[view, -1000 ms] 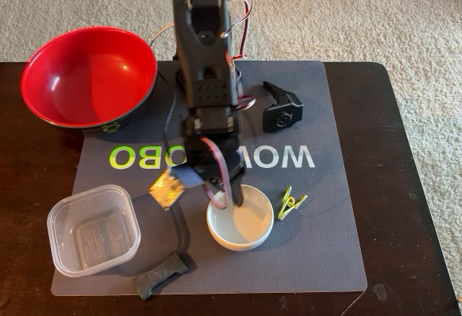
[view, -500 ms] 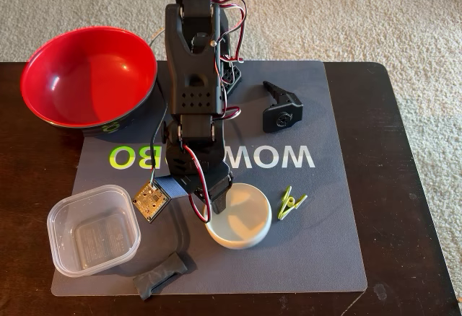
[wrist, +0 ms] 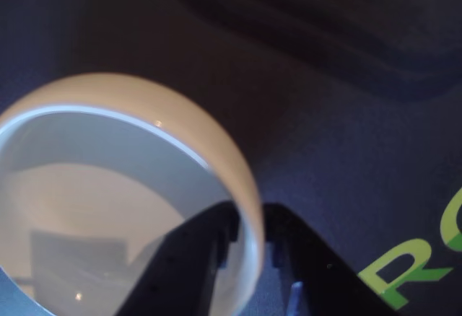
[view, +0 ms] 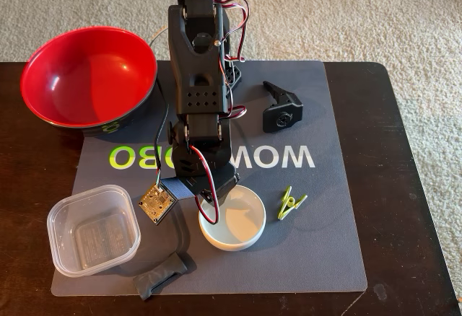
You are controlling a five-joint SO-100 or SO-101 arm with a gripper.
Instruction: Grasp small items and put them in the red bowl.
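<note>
- Your gripper (wrist: 249, 240) is now pinching the rim of the white dish (view: 242, 222). In the wrist view 1 finger sits inside the wall and the other outside, with the rim squeezed between them.
- Compared with 1 second back, the dish has shifted a bit toward the left of the fixed view and it looks slightly tipped, so I'd guess the pinch has bitten and the lift is starting. Half a second ago it looked more tilted than it does now.
- That means item 1 is probably in hand but nothing is delivered yet. The red bowl (view: 86, 78) is empty, sitting at the upper left of the fixed view, half on the grey mat (view: 325, 258).
- The path from dish to bowl runs up and left past the arm's own body. No item lies on that stretch of mat, so you've got room.
- The clear plastic tub (view: 94, 231) is near on the left, and the dark fabric roll (view: 160, 275) lies just below it by the mat's front edge. Lift before you swing.
- The yellow-green clothespin (view: 290, 203) is just beside the dish on the right, not touching. The black clamp part (view: 281, 107) is well apart, further up.
- A rim grip on a round dish can slip or pivot, so go slow.
</note>
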